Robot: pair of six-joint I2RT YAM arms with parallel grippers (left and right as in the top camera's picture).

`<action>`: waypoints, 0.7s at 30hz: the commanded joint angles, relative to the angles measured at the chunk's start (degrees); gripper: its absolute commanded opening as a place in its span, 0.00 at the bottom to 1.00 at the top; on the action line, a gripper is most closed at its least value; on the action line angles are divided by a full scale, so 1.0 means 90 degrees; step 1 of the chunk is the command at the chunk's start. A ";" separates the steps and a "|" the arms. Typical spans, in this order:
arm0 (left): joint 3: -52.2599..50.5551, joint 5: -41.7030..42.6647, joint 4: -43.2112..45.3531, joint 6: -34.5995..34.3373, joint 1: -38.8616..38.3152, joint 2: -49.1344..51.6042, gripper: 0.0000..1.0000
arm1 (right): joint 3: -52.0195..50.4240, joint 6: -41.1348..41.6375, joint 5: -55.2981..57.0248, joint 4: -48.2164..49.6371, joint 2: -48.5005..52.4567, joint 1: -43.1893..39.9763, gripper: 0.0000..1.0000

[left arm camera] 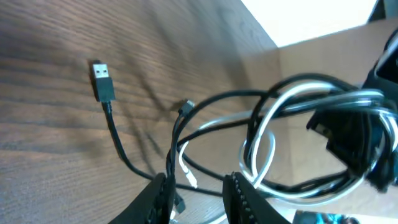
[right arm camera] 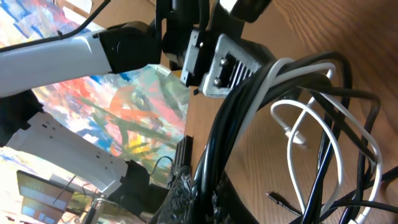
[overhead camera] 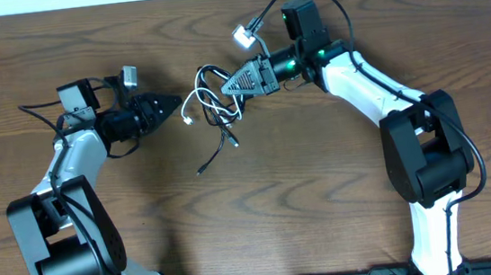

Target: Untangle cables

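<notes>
**Right arm's got the tangle, left one is just beside it**

Plain wooden table [overhead camera: 306,204] with both arms reaching in toward the middle. The right arm [overhead camera: 358,81] comes in from the far right side and the left arm [overhead camera: 76,158] from the left.

The right gripper [overhead camera: 225,86] is clamped shut on the cables [overhead camera: 213,104]. In its wrist view a thick bunch of black and white strands runs straight through the fingers. The left gripper [overhead camera: 173,104] points at the tangle from the left with its jaws a little apart and nothing in them. From above the tip sits just beside the loops without touching. In its own wrist view a black strand crosses near the fingertips [left arm camera: 158,198], and I honestly can't tell if it's between them or just past them.

The tangle sits at the table's middle, toward the far edge, between the two grippers and pinched at its right side.

One black cable [left arm camera: 115,134] trails out of the knot toward the near side and hangs above the wood, ending in a USB plug [left arm camera: 102,81] (metal end pointing away from the knot). The white cable [left arm camera: 336,95] loops through the black ones, and its small white plug [right arm camera: 297,138] hangs at the tangle's left edge.
</notes>
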 commanded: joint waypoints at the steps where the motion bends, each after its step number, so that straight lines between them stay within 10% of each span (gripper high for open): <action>1: 0.0017 0.0129 -0.0153 0.1394 0.0000 -0.0148 0.31 | 0.0136 0.0192 -0.0151 0.0017 -0.0158 -0.0107 0.01; 7: 0.0017 0.0075 -0.0704 0.3048 0.0000 -0.0146 0.50 | 0.0136 0.0192 -0.0284 0.0017 -0.0158 -0.0143 0.01; 21: -0.0027 -0.0622 -0.0816 0.3541 -0.0233 -0.0107 0.59 | 0.0136 0.0192 -0.0362 0.0022 -0.0158 -0.0177 0.01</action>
